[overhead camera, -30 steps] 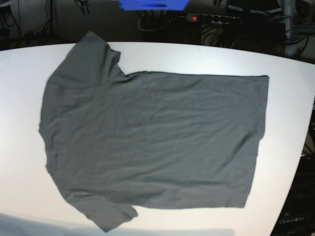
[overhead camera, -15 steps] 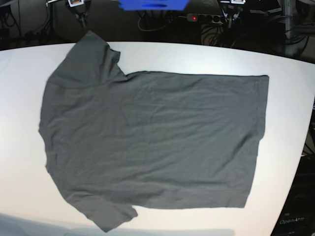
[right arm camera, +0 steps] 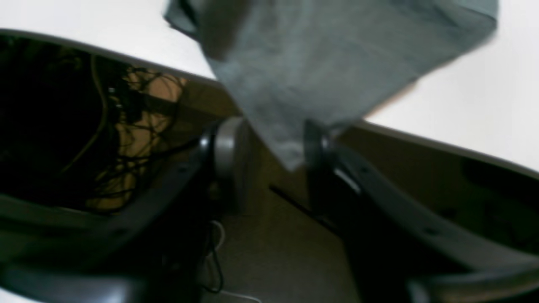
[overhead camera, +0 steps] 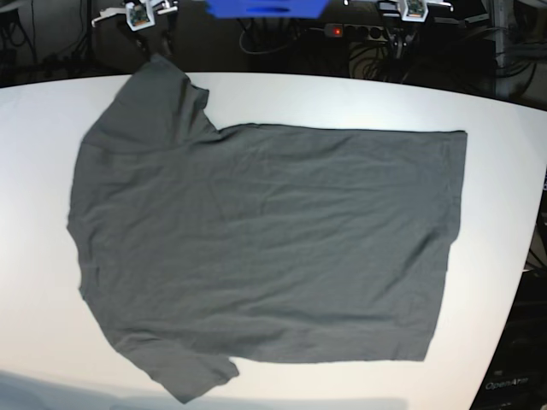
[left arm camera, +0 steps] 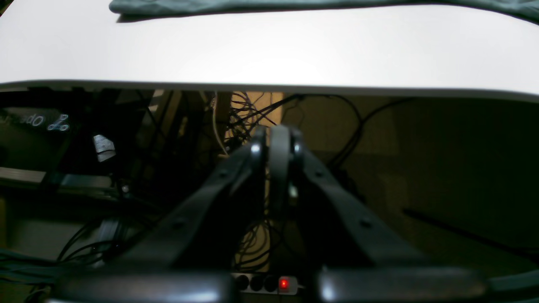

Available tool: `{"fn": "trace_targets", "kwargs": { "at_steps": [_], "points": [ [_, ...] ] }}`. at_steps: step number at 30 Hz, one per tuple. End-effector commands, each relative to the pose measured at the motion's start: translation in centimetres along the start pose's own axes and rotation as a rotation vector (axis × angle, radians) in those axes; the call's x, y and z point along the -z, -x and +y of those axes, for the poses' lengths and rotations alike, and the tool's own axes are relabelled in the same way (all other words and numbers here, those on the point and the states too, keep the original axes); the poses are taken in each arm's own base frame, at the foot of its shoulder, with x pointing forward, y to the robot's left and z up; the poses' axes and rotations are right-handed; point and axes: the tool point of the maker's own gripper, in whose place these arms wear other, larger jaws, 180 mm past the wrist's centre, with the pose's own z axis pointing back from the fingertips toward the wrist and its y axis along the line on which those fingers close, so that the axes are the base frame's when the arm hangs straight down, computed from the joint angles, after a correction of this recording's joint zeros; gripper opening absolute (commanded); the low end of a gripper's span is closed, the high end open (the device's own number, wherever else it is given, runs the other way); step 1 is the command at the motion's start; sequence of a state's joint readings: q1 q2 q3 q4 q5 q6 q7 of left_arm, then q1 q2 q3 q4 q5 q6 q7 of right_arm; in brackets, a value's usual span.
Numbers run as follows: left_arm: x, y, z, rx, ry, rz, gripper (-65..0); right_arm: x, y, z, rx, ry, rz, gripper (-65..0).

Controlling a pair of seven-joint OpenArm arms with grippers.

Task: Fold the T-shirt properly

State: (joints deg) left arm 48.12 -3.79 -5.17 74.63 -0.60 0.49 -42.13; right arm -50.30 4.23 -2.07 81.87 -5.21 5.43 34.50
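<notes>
Your right fingers [right arm camera: 269, 168] stand parted short of the sleeve tip of the T-shirt [overhead camera: 265, 248] — not pinching it. Left fingers [left arm camera: 276, 155] are closed, empty, beyond the table [overhead camera: 504, 171] edge — the shirt lies flat there.

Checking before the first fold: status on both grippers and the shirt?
Left gripper shut, empty, off the table edge. Right gripper open short of the T-shirt sleeve tip, not clamped. Shirt flat on table, nothing in the way.

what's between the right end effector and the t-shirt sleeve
Nothing visible. The right end effector is open, and the sleeve tip of the T-shirt hangs past the table edge, not yet between its fingers.
</notes>
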Motion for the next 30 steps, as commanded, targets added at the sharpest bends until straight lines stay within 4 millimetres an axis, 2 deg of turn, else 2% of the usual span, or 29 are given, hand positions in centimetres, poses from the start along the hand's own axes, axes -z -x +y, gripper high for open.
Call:
{"fn": "trace_targets", "kwargs": {
  "at_steps": [1,8,16,19,23,30],
  "points": [
    [-0.4,-0.6,0.2,0.008,-0.002,-0.023,-63.9,-0.3,-0.6,-0.2,0.003,-0.002,-0.028,-39.3],
    [-0.1,-1.1,0.2,0.008,-0.003,-0.038,-63.9,0.2,-0.8,-0.2,0.004,0.002,-0.037,-39.5],
    [0.0,-1.4,0.3,0.01,-0.001,-0.046,-63.9,0.6,-0.1,-0.2,0.009,0.004,-0.023,-39.0],
    [0.6,-1.7,0.2,0.01,-0.001,-0.062,-63.9,0.6,-0.1,-0.2,0.009,0.004,-0.023,-39.0],
    [0.7,-1.7,0.3,0.012,0.0,-0.062,-63.9,0.6,0.8,0.0,-0.001,0.0,0.017,-39.3],
    [0.7,-1.8,0.4,0.014,0.0,-0.064,-63.9,1.1,0.9,1.5,-0.061,-0.011,0.033,-39.2]
  ]
}}
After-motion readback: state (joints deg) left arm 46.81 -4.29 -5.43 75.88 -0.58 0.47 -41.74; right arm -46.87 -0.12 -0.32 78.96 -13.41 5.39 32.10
